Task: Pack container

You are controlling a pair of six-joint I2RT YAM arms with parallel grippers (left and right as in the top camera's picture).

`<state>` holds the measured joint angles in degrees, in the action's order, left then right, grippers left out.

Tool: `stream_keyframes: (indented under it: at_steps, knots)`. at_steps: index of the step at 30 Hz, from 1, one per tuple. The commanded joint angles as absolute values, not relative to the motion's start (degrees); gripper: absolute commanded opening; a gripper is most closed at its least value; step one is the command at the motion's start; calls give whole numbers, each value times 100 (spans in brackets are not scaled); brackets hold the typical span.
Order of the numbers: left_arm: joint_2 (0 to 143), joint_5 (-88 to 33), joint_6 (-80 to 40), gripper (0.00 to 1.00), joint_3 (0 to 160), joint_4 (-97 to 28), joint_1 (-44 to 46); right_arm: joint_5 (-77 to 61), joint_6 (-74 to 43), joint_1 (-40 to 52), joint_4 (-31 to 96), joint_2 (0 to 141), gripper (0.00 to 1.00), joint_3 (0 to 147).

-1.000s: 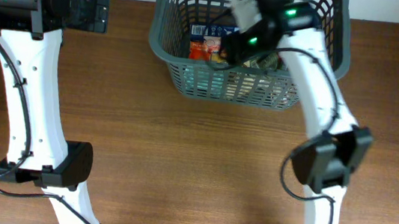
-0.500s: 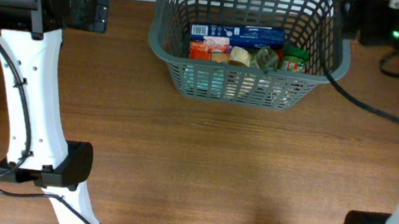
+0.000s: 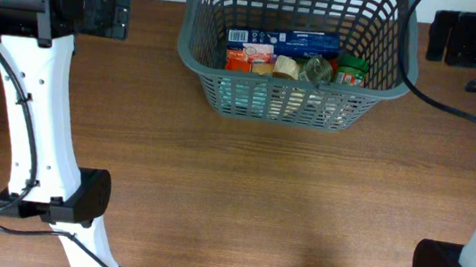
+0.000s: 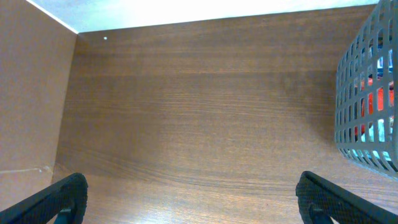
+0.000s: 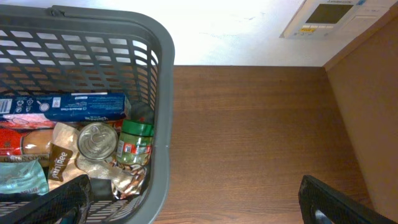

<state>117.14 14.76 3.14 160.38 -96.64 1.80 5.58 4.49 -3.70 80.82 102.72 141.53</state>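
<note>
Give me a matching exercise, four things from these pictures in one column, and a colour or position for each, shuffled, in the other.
Column one:
1. shopping basket
2. long box
3. jar
4. tin can

Column two:
A. blue, lying flat behind the other groceries
B. silver top facing up
C. dark grey, slotted walls
D. green lid, closest to the basket's right wall

Pairs: 1-C, 2-A, 3-D, 4-B
</note>
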Motion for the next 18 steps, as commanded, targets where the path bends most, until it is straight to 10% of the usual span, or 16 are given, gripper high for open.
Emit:
stream_keyframes:
  at_steps: [1, 18]
  knots:
    - [11699, 1433, 215, 99, 16040, -9666, 169, 670, 399, -373, 8082, 10248, 99, 14167]
    - [11701, 1433, 215, 99, 16040, -9666, 169, -86, 397, -609, 6331, 8318, 99, 12473]
